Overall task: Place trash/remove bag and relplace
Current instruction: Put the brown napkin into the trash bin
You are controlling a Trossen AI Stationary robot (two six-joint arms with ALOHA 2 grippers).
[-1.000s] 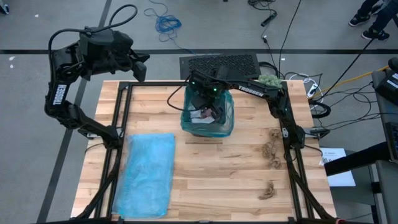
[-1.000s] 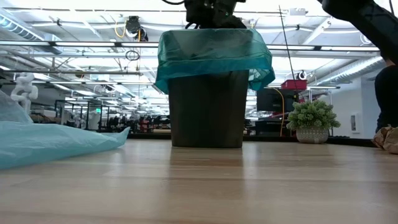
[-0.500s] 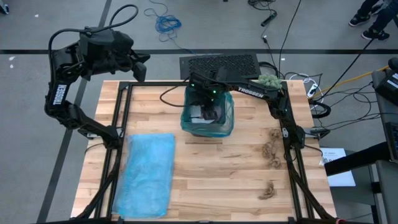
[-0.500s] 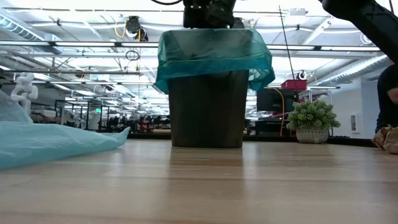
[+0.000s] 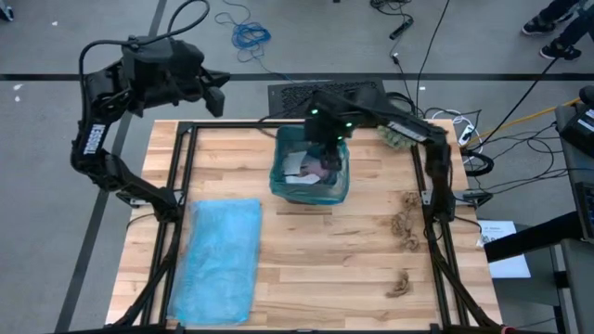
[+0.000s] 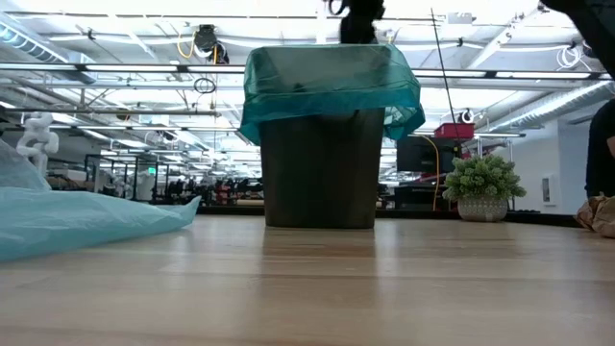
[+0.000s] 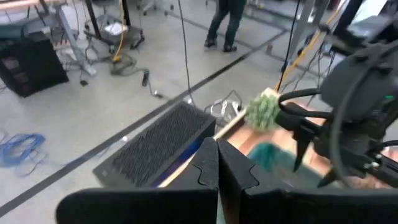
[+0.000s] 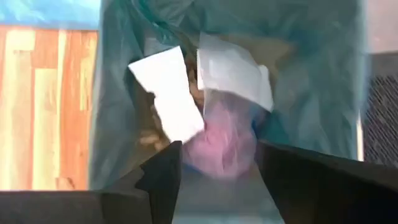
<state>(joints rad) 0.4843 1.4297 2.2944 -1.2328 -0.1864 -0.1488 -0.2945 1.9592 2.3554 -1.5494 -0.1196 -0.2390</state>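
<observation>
The bin with the teal bag [image 5: 311,190] stands at the table's far middle. Inside it lie trash pieces: white scraps [image 8: 171,93] and a lilac-pink piece [image 8: 224,146]. My right gripper [image 8: 217,169] hangs open above the right part of the bin, with nothing between its fingers. More trash, brown paper wads [image 5: 404,227], lies on the right side of the table, with another wad [image 5: 399,283] nearer the front. My left gripper [image 5: 221,93] is shut and held high beyond the table's far left corner.
A flat spare blue bag [image 5: 221,260] lies on the table's front left. A small green potted plant sits at the far right edge beside a black mat [image 5: 325,93]. Black frame rails [image 5: 181,186] run along both sides. Cables lie on the floor.
My right gripper opened and rose out of the bin's mouth toward the right rim. The white and pink pieces now show uncovered in the bag. The left arm barely shifted.
</observation>
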